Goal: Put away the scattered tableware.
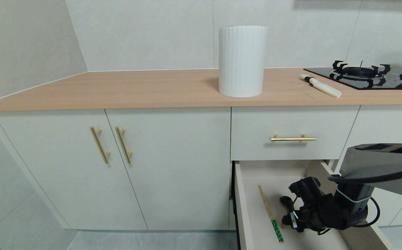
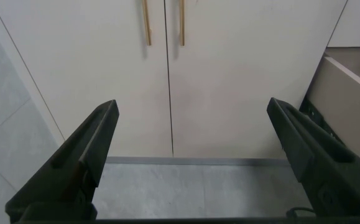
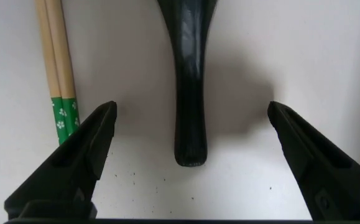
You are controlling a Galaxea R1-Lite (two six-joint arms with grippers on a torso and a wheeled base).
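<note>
The lower drawer (image 1: 246,208) stands pulled out. On its floor lie a pair of wooden chopsticks (image 1: 270,213) (image 3: 58,81) with green patterned ends and, beside them, a black spoon (image 1: 286,200) (image 3: 189,93). My right gripper (image 1: 291,211) (image 3: 190,112) hangs open inside the drawer just over the spoon's handle, a finger on each side and neither touching it. On the counter near the stove lies a pale long utensil (image 1: 320,85) with a dark band. My left gripper (image 2: 192,109) is open and holds nothing, low in front of the cabinet doors (image 2: 167,74).
A tall white ribbed container (image 1: 242,60) stands on the wooden counter (image 1: 135,88). A black gas stove (image 1: 367,76) is at the right. The upper drawer (image 1: 293,133) is closed, its gold handle above the open one. Grey floor tiles (image 2: 186,186) lie below the doors.
</note>
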